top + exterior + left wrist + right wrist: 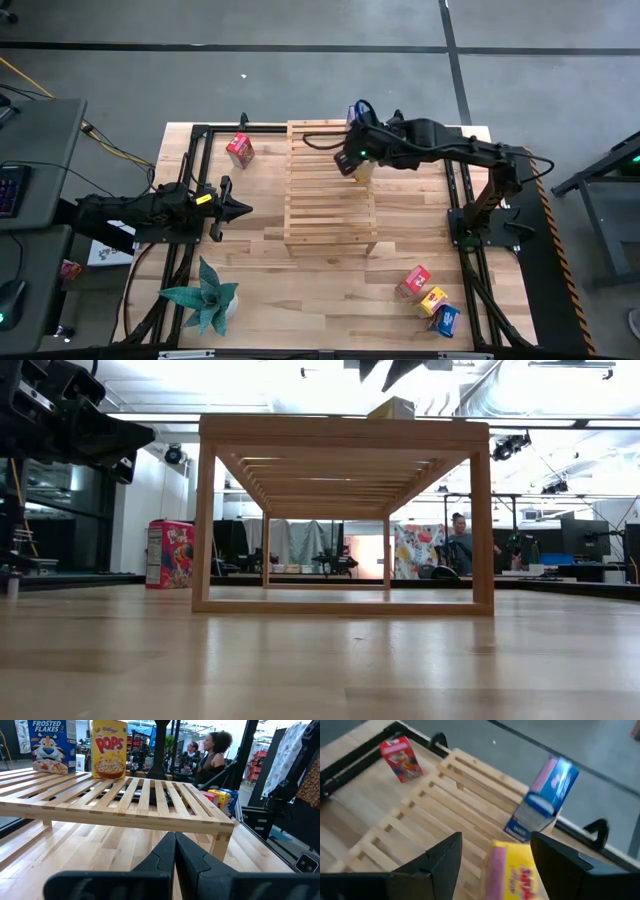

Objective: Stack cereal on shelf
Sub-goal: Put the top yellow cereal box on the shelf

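I see two cereal boxes standing on the shelf point(331, 190), on the slats at its far right end: a yellow Pops box point(109, 748) and, just beside it, a blue Frosted Flakes box point(53, 746). In the right wrist view the yellow box point(512, 872) sits upright between my right gripper's fingers, with the blue box point(542, 800) just past it toward the rack's far edge. The right gripper point(362, 160) is above that yellow box with its fingers spread wide on either side and a gap showing on both sides, so it is released and not squeezing the cardboard. From the low view only the top of the yellow box point(391, 407) shows above the shelf's top rail.

A red box point(240, 150) stands upright on the table point(320, 290) off the shelf's far left corner, well apart from the rack. Three more boxes lie together on the table near its front right corner: a red one point(412, 282), a yellow-orange one point(432, 300) and a blue-purple one point(446, 320), close to each other.

My left gripper point(236, 209) waits over the table to the left of the shelf, its fingers pressed together with nothing between them.

A teal plant point(205, 297) stands at the table's front left. People sit in the room beyond the table.
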Controlling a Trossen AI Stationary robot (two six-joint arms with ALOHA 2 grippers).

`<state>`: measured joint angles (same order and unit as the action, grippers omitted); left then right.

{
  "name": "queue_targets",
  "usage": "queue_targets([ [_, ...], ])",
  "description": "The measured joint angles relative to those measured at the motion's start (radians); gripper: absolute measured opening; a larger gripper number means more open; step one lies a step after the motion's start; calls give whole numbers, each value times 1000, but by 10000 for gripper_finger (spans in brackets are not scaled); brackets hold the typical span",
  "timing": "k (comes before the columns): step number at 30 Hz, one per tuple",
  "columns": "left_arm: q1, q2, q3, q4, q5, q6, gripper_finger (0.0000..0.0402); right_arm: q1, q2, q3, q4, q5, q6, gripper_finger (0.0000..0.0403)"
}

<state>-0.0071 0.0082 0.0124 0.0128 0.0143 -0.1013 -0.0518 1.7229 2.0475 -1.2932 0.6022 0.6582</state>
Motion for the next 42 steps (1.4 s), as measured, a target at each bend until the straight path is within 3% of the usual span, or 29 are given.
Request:
queue_targets([
  [8, 0, 0, 0, 0, 0, 0, 0, 67, -1, 103, -250, 46, -29, 223],
  [14, 0, 0, 0, 0, 0, 0, 0, 133, -66, 18, -275, 105, 20, 156],
  [20, 0, 0, 0, 0, 0, 0, 0, 131, -241, -244, -274, 139, 149, 21],
  [24, 0, 0, 0, 1, 0, 0, 0, 124, -385, -490, -211, 144, 250, 22],
  [28, 0, 0, 0, 0, 0, 0, 0, 124, -511, -751, 21, 142, 255, 8],
  [34, 0, 0, 0, 0, 0, 0, 0, 107, -612, -1078, 511, 139, 115, 3],
  [42, 0, 0, 0, 0, 0, 0, 0, 32, -609, -1279, 974, 41, -42, 1],
])
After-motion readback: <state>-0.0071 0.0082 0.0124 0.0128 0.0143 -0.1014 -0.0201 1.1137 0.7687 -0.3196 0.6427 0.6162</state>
